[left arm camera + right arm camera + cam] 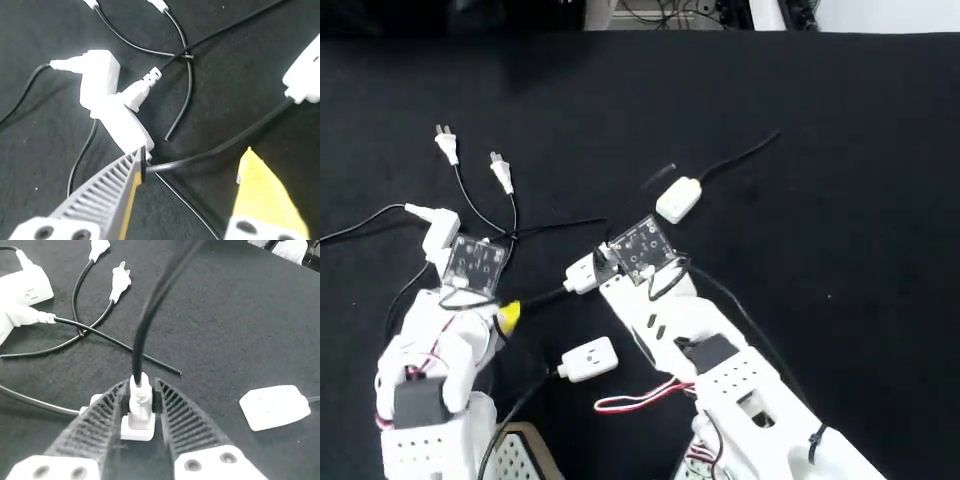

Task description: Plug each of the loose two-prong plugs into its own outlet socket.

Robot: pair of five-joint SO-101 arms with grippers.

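In the right wrist view the right jaws are clenched on a white plug, which stands upright in a small outlet. Its black cord rises away from it. In the high view the arm's own board covers this grip, and just a white end pokes out beside it.

The left wrist view shows the left jaws released. The grey finger and yellow finger are spread wide, grasping nothing. The grey tip is just beside a white outlet block that has a plug in it. The high view places this block near the counter's left edge.

Two loose plugs lie toward the far left corner, prongs pointing at the far edge. A middle outlet lies unused mid-counter. A near outlet lies between the arms by the near edge.
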